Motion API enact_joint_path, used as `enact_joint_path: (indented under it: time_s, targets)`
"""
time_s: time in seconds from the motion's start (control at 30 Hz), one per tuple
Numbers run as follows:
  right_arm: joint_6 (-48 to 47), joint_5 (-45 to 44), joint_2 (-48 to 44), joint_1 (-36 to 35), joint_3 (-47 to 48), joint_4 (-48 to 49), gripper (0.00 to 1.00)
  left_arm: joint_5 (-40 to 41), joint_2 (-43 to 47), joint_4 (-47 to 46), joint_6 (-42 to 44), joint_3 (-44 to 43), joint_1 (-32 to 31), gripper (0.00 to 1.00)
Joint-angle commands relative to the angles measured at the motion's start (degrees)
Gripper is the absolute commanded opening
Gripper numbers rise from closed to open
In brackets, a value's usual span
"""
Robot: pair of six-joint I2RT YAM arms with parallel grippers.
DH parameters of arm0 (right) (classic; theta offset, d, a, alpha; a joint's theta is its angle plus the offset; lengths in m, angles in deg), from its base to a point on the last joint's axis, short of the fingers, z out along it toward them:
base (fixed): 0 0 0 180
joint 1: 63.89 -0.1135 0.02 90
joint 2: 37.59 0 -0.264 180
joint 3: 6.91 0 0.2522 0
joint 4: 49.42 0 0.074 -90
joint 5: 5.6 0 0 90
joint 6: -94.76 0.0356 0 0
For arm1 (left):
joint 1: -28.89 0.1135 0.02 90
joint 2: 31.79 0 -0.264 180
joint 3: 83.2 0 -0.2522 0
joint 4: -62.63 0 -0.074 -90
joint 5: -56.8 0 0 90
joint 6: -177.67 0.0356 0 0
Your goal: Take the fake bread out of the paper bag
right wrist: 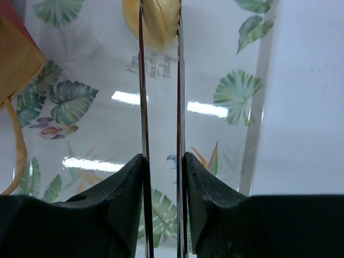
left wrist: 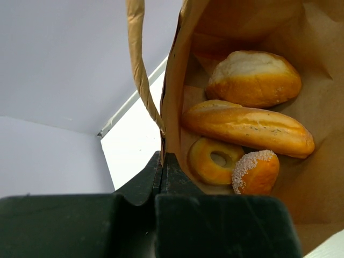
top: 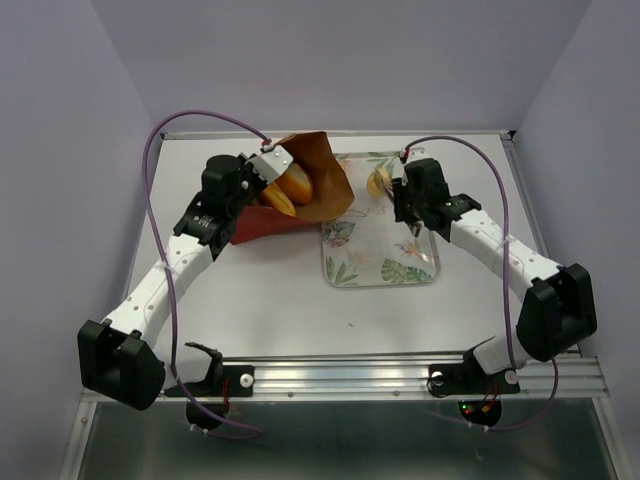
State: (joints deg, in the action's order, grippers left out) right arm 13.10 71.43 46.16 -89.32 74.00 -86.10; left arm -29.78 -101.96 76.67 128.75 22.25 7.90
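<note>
Table point(top: 270, 300) white; walls point(top: 330, 60) pale lilac; paper bag point(top: 325, 170), leaf-patterned tray point(top: 385, 262) on it.

Pale lilac walls point(top: 300, 60) enclose a white table point(top: 280, 300).

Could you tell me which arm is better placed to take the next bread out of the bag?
Right, probably. The left gripper pins the paper bag's rim open; the right gripper sits beside the mouth and need only drop its pale wedge on the tray.
</note>
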Motion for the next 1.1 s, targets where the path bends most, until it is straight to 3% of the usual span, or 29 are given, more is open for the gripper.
enact_joint_path:
  time_s: [0.0, 0.3, 1.07]
  targets:
    - [2.6, 1.3, 1.1, 0.3, -1.1, 6.3, 0.31, -0.5, 2.6, -1.7, 0.0, -0.1, 0.3, 0.0]
    - [3.8, 0.8, 2.3, 0.3, -1.6, 6.7, 0.53, -1.7, 3.2, -1.7, -0.6, 0.0, 0.3, 0.0]
    - [1.9, -7.3, -1.5, 0.3, 1.5, 2.4, 0.59, -2.7, 2.9, -1.6, -0.7, -0.8, 0.3, 0.0]
